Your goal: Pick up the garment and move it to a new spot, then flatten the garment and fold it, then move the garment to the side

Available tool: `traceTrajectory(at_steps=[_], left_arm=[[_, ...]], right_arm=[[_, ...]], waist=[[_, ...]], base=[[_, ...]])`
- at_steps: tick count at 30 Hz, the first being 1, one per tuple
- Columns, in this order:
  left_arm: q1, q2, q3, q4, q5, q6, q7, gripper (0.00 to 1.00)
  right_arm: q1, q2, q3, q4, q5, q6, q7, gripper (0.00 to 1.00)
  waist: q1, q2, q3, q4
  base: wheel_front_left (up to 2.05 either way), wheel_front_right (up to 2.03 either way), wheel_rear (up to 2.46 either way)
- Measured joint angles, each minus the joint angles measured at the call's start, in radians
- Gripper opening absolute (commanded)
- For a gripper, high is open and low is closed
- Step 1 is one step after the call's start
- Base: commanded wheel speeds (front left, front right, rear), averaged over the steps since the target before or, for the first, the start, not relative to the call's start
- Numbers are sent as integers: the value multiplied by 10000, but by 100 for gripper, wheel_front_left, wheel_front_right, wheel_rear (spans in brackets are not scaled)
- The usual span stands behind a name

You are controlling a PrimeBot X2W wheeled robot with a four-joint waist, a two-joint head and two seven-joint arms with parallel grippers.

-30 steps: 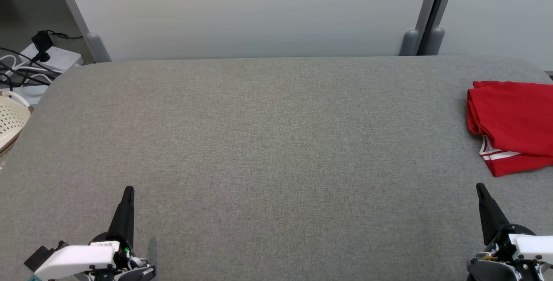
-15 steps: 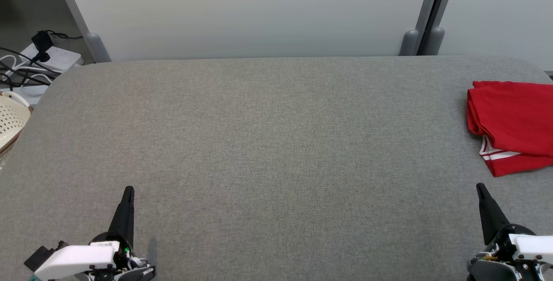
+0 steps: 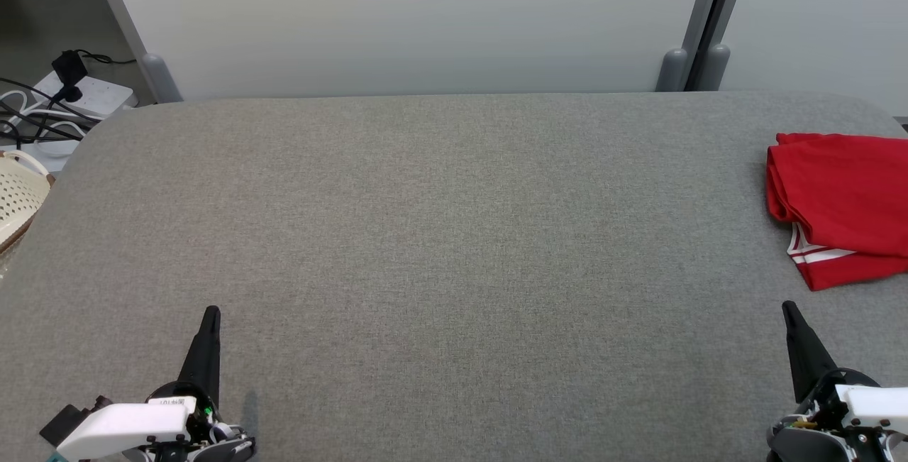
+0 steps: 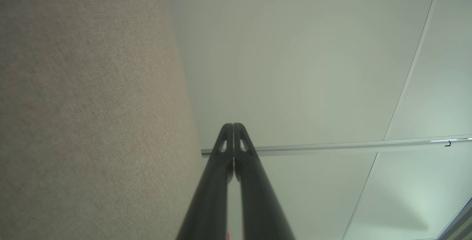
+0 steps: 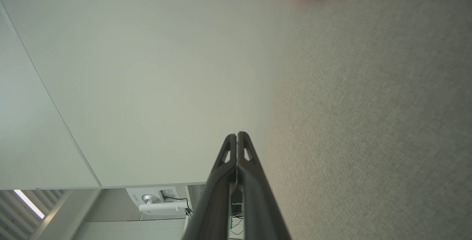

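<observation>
Folded red garment (image 3: 844,206) lies at right edge of grey table (image 3: 440,235). Left gripper (image 3: 211,314) and right gripper (image 3: 787,309) near front edge, fingers pressed together, holding nothing.

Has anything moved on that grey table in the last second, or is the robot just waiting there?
Nothing has visibly changed. The left tool and the right tool stay shut and empty near the front edge of the grey table. The red garment lies where it was at the table's right end, and neither tool touches it.
</observation>
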Motion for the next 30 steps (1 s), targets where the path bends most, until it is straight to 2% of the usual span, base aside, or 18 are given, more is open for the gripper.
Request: traceTrajectory(at_steps=[30], left_arm=[[0, -2, 6, 0, 2, 0, 0, 0]], right_arm=[[0, 2, -6, 0, -21, 0, 0, 0]], waist=[[0, 0, 0, 0]], base=[[0, 0, 0]])
